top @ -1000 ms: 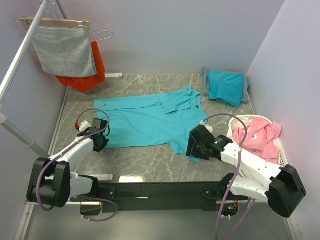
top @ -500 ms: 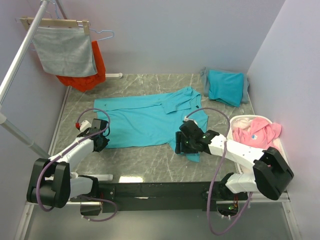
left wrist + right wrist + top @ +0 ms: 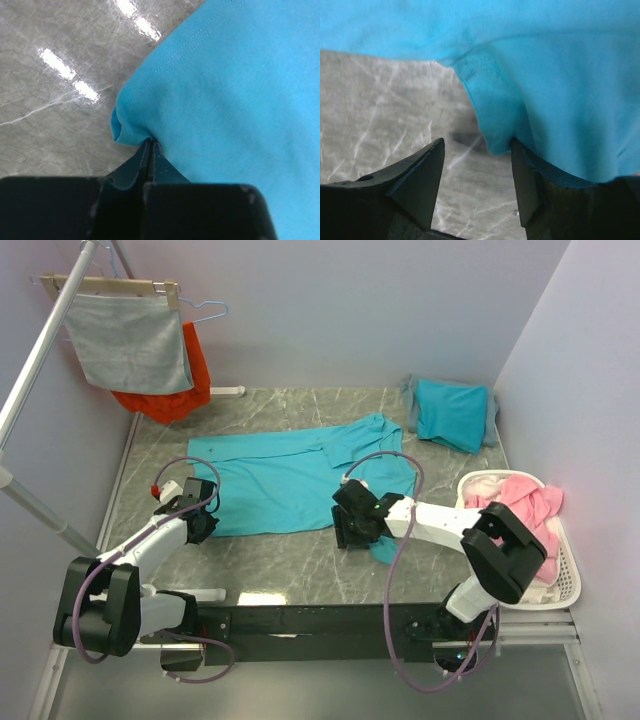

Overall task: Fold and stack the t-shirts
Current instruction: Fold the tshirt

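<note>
Lying flat in the middle, one t-shirt point(image 3: 290, 485) is not folded yet. A folded t-shirt point(image 3: 452, 412) sits at 1 o'clock. The left gripper point(image 3: 150, 142) pinches the flat one's corner at 8 o'clock. The right gripper point(image 3: 477, 145) is open by the 5 o'clock sleeve.

A grey marble-patterned table point(image 3: 290, 565) fills the scene. At the far left, a grey cloth point(image 3: 130, 340) hangs from a wooden bar point(image 3: 100, 282), with an orange-red garment point(image 3: 192, 380) just behind it on the right and a wire hanger point(image 3: 205, 308) above that. A metal pole point(image 3: 40, 350) slants across the left side. At the right edge stands a white basket point(image 3: 565, 585) holding a pink garment point(image 3: 520, 505). Grey-blue fabric point(image 3: 411, 405) lies under the folded t-shirt.
</note>
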`<state>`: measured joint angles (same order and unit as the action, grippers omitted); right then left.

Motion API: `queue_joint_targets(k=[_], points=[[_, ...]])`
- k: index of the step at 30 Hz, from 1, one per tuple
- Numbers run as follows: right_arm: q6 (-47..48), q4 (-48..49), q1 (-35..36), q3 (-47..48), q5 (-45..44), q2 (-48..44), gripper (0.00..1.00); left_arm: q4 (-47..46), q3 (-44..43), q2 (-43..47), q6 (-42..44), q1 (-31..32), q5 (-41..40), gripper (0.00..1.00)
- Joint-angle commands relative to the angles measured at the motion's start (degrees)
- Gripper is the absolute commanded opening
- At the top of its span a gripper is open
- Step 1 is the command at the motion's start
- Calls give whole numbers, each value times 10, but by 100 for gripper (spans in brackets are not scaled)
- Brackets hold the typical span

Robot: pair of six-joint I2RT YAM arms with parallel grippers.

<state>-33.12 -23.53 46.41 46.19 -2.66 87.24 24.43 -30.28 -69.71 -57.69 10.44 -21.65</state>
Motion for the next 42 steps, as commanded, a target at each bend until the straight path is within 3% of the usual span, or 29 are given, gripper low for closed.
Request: queue_joint_targets(k=[1,6,7,10,19,22,23,24,27,32,42], points=[[15,-13,8,37,-48,42,59,-1,10,1,9,-1,22,1],[14,-20,11,41,-43,64,30,-2,9,-2,11,-1,23,1],[14,-24,13,40,-39,64,17,-2,9,-2,13,-1,24,1],[10,-32,21,36,-32,58,0,-3,8,-4,14,-1,25,1],[-2,-93,66,11,51,-49,0,-4,7,-9,16,-1,27,1],[-4,-115,67,8,44,-61,9,-5,6,-10,18,-1,28,1],[-7,-131,67,8,34,-63,36,-6,6,-10,18,-1,28,1],[-17,-141,67,12,16,-68,49,-5,6,-10,19,-2,28,1],[-34,-161,64,14,-30,-103,63,-4,7,-8,16,-1,28,1],[-83,-179,36,-8,-45,-171,68,6,2,8,17,-1,28,1],[-200,-166,-1,-148,-6,-286,64,11,-4,4,20,-1,27,1]])
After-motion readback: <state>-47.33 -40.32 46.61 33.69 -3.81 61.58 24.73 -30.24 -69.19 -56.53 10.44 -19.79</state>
